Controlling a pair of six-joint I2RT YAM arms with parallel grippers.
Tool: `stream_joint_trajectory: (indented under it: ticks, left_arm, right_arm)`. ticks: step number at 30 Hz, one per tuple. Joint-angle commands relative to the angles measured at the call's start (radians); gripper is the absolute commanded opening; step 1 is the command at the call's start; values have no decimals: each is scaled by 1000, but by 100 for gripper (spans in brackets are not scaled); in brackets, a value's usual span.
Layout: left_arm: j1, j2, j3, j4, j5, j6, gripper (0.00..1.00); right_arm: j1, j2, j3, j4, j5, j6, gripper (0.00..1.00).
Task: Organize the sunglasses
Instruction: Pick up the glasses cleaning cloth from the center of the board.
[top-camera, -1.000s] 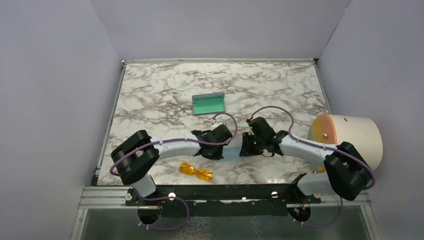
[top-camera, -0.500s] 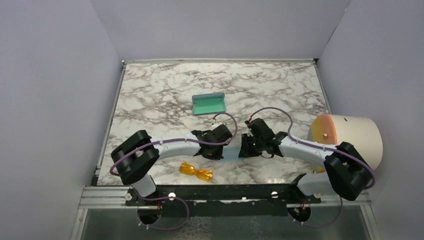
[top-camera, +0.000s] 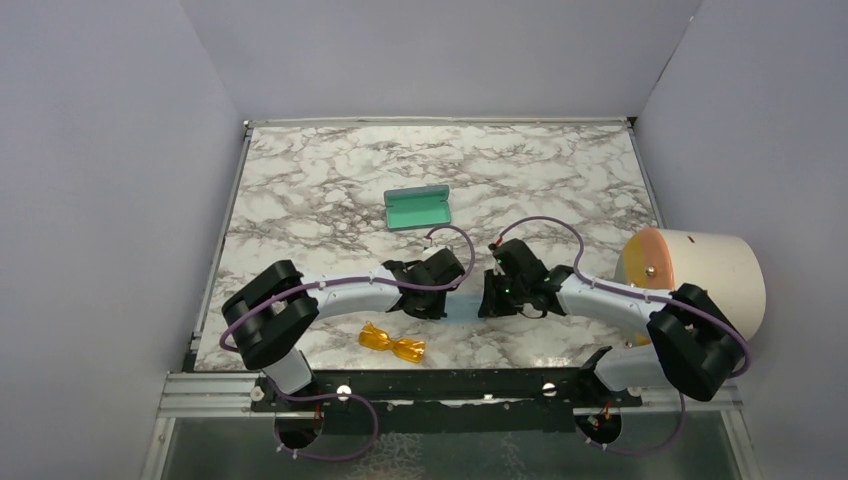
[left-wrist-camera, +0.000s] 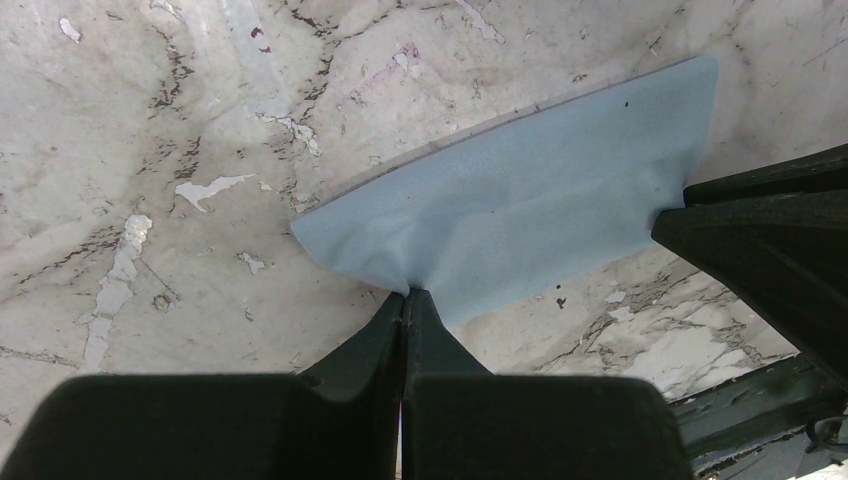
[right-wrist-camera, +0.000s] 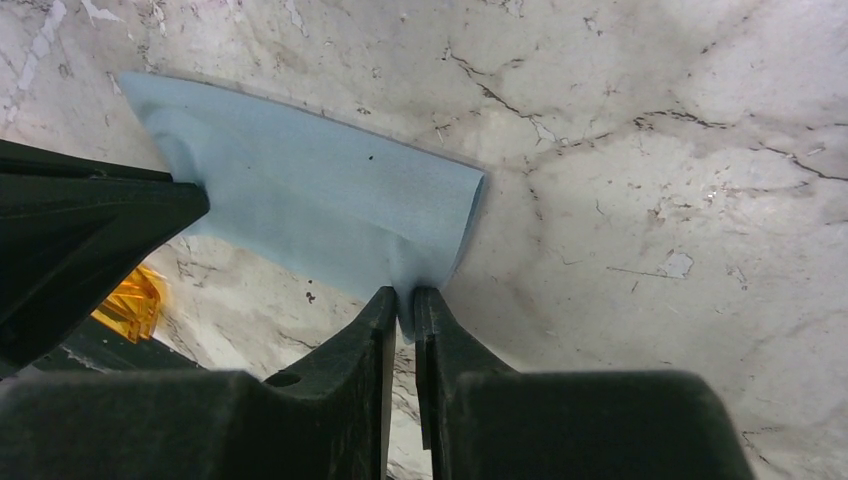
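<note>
The sunglasses (top-camera: 392, 343), a folded orange-amber pair, lie near the table's front edge, below my left forearm; a bit of them (right-wrist-camera: 130, 305) shows in the right wrist view. Between the two grippers a light blue cloth (top-camera: 465, 305) lies on the marble. My left gripper (left-wrist-camera: 405, 293) is shut on the cloth's (left-wrist-camera: 520, 210) left edge, which puckers at the fingertips. My right gripper (right-wrist-camera: 405, 292) pinches the near right corner of the cloth (right-wrist-camera: 320, 205) between nearly closed jaws. In the top view the left gripper (top-camera: 446, 303) and right gripper (top-camera: 487, 300) face each other across the cloth.
An open blue-grey case (top-camera: 417, 208) with a teal-green inside lies in the middle of the table (top-camera: 300, 190), beyond the grippers. A big white cylinder (top-camera: 710, 275) with an orange end face stands at the right edge. Grey walls close in the table on three sides.
The right gripper's jaws have closed in on the cloth's corner and the right wrist has shifted slightly left. The left arm, sunglasses and case have not moved.
</note>
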Motion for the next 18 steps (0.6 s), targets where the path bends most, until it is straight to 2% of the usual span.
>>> stream_joint_trajectory:
  ticks: [1,6,18]
  left_arm:
    - [-4,28,-20,-32,13,15,0]
    - [-4,29,-23,-33,11,17,0]
    - [-4,9,47,-84,-51,66,0]
  right_arm:
    - [9,22,-18,-29,20,4,12]
    - [9,29,-14,-28,25,4,1]
    - [9,13,71,-75,59,-17,1]
